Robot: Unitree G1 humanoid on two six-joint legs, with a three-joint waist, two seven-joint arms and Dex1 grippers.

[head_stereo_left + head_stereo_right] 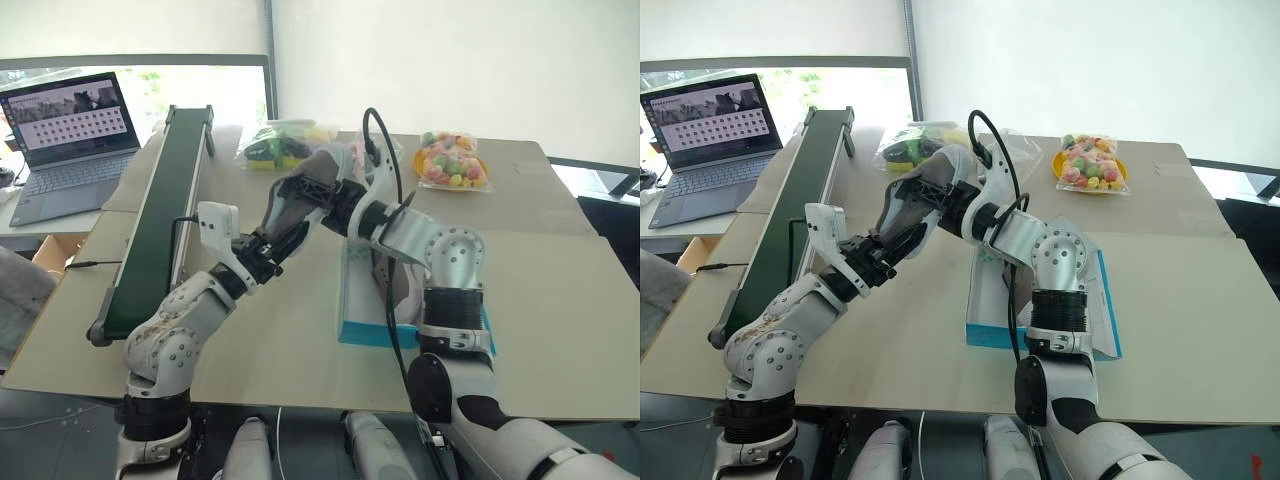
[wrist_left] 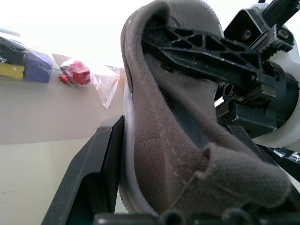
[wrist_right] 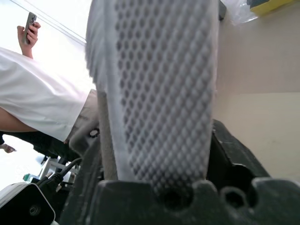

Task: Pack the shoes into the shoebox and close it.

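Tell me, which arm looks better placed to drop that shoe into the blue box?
Probably the right: its gripper clasps the shoe, and that arm reaches over the shoebox. The left gripper holds it from farther off.

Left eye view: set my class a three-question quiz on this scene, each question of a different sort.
1. True or false: the shoe rests on the table.
2. The shoebox is: A closed, B open, C upside down.
3. Which device stands past the conveyor belt, on the robot's left?

Key:
1. False: the left end effector and right end effector hold it in the air.
2. B.
3. A laptop.
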